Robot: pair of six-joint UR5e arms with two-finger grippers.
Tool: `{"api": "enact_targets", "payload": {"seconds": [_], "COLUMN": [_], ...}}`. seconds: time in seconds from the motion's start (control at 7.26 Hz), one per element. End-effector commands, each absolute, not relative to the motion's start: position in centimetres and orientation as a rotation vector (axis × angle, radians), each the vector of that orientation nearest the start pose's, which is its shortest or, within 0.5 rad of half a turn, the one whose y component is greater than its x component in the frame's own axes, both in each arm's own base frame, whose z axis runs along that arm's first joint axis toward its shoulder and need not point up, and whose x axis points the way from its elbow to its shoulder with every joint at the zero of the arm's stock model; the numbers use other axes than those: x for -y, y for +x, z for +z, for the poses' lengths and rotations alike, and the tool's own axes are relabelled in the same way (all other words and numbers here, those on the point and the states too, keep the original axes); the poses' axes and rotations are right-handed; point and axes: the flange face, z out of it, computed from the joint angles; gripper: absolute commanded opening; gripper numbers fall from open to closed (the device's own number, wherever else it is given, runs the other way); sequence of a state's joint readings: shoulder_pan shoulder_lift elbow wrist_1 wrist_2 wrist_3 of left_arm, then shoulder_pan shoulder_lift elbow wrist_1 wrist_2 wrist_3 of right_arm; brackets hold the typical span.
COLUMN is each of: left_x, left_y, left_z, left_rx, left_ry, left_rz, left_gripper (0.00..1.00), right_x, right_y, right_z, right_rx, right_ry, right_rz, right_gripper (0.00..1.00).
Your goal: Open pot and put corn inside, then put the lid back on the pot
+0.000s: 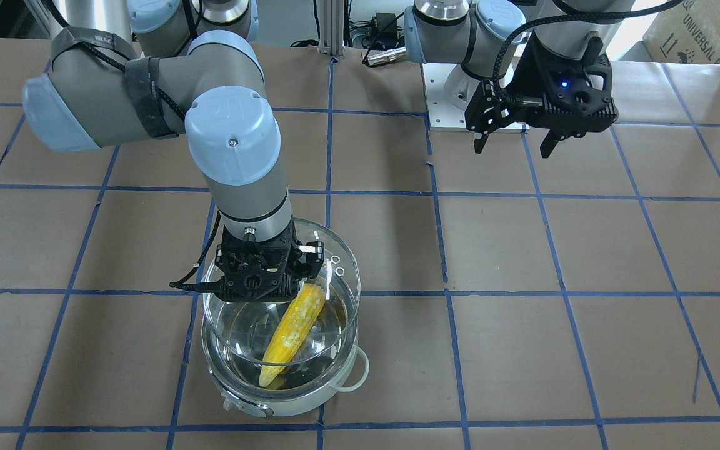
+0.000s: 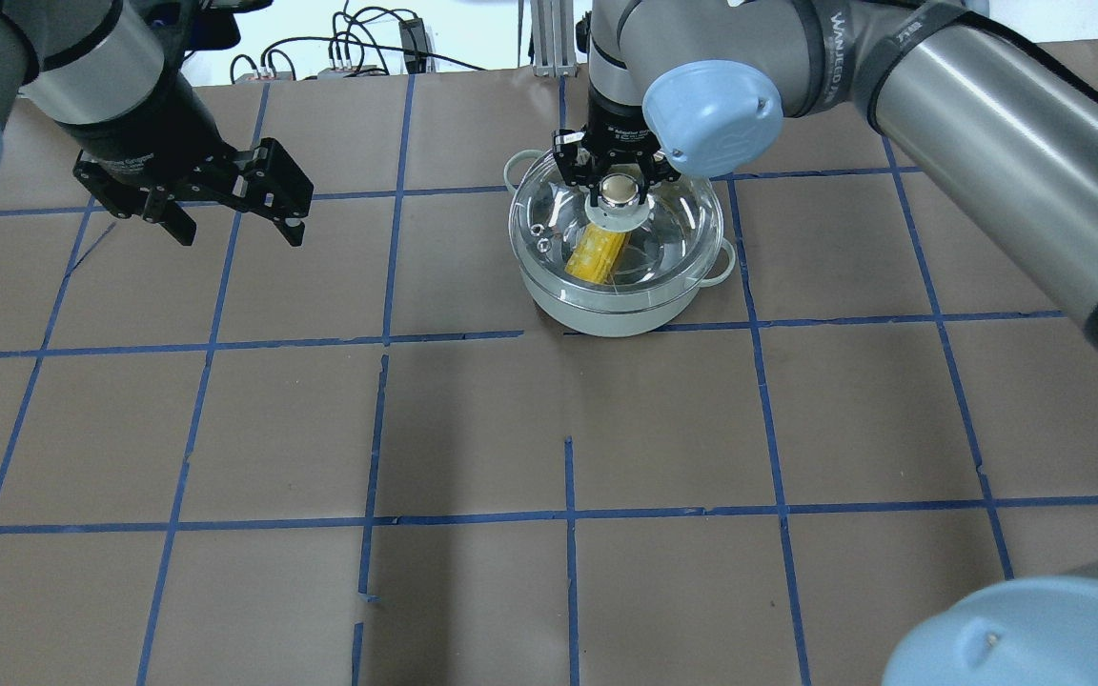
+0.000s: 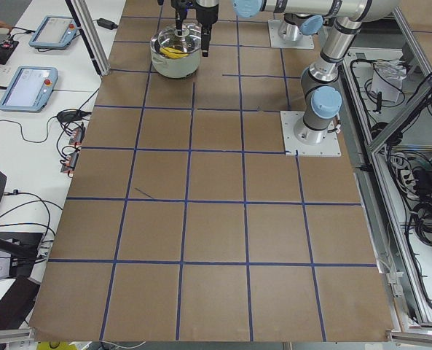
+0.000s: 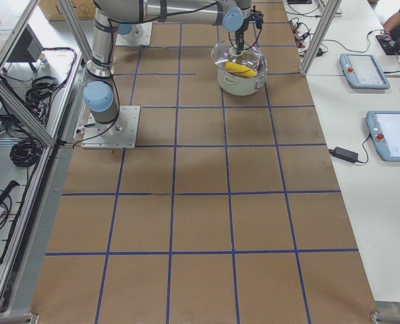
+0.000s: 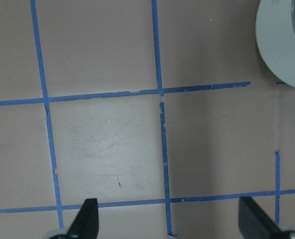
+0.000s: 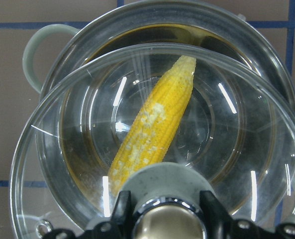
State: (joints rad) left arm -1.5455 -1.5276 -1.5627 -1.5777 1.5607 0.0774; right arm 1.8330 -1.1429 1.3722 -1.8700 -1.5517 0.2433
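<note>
The pot (image 1: 300, 405) stands on the table with the yellow corn (image 1: 293, 331) lying inside it. My right gripper (image 1: 266, 275) is shut on the knob of the clear glass lid (image 1: 342, 294) and holds the lid just above the pot, a little off-centre from its rim. In the right wrist view the corn (image 6: 157, 124) shows through the lid (image 6: 62, 164), with the pot's rim (image 6: 266, 50) behind it. From overhead, the right gripper (image 2: 618, 186) is over the pot (image 2: 620, 319). My left gripper (image 1: 513, 140) is open and empty, far from the pot.
The table is brown paper with a blue tape grid. The left wrist view shows the pot's pale wall (image 5: 279, 40) at its top right corner. The left arm's base plate (image 1: 454, 119) lies at the table's far edge. Tablets (image 4: 365, 67) lie on the side bench.
</note>
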Motion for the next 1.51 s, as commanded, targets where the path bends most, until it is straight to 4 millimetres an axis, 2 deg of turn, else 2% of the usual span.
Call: {"api": "enact_targets", "payload": {"seconds": [0.0, 0.41, 0.96, 1.38], "left_x": [49.0, 49.8, 49.9, 49.7], "left_y": [-11.6, -11.6, -11.6, -11.4], "left_z": [52.3, 51.4, 51.3, 51.3], "left_rx": [-3.154, -3.157, -3.154, -3.137], "left_ry": [0.059, 0.04, 0.039, -0.074], "left_rz": [-0.108, -0.089, -0.086, -0.055], "left_gripper": [1.0, 1.0, 1.0, 1.0], "right_x": [61.3, 61.8, 62.4, 62.8], "right_y": [30.5, 30.5, 30.3, 30.2], "right_z": [35.8, 35.5, 35.3, 35.0], "right_rx": [-3.103, -3.104, -3.106, -3.103], "right_ry": [-0.037, -0.053, -0.049, -0.053], "right_rz": [-0.098, -0.102, -0.103, -0.121], "right_gripper": [0.39, 0.39, 0.39, 0.39]}}
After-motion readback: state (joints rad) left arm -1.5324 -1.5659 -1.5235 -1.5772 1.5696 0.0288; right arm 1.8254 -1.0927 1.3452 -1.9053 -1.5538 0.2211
